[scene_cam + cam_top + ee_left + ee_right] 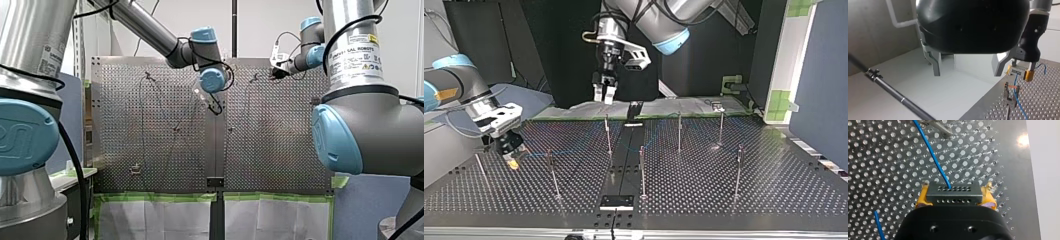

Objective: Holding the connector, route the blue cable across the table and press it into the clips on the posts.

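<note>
Here, your right gripper (955,198) is pinching the connector (953,191), blue cable (933,155) trailing across the table (1013,170), your left gripper (966,72) hanging open.

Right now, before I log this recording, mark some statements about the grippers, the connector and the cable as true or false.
1. My right gripper is shut on the connector. True.
2. My left gripper holds the blue cable. False: its fingers are open with nothing between them.
3. The blue cable runs from the connector out over the perforated table. True.
4. My right gripper's pads are black. False: they are yellow.
5. In the top view, the posts lie flat on the table. False: they stand upright.
</note>
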### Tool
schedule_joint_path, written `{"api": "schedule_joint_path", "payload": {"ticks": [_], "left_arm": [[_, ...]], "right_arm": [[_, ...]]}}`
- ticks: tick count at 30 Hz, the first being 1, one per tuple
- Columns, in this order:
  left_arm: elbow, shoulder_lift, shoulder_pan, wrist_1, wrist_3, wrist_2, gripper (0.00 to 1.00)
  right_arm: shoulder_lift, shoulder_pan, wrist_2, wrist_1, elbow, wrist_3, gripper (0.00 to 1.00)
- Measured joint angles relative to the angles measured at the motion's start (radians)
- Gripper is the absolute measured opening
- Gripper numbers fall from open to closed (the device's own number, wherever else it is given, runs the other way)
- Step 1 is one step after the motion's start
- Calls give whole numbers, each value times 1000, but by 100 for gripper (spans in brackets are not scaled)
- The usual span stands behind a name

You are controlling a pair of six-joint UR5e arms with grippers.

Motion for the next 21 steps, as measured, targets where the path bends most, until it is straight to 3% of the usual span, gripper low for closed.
{"api": "schedule_joint_path", "payload": {"ticks": [4, 11, 21], "left_arm": [[-38, -5, 32, 38, -21, 3, 100], [-101, -54, 85, 102, -18, 5, 100], [-194, -144, 82, 162, -11, -6, 100]], "right_arm": [[0, 0, 0, 0, 0, 0, 0], [1, 0, 0, 0, 0, 0, 0], [0, 0, 0, 0, 0, 0, 0]]}}
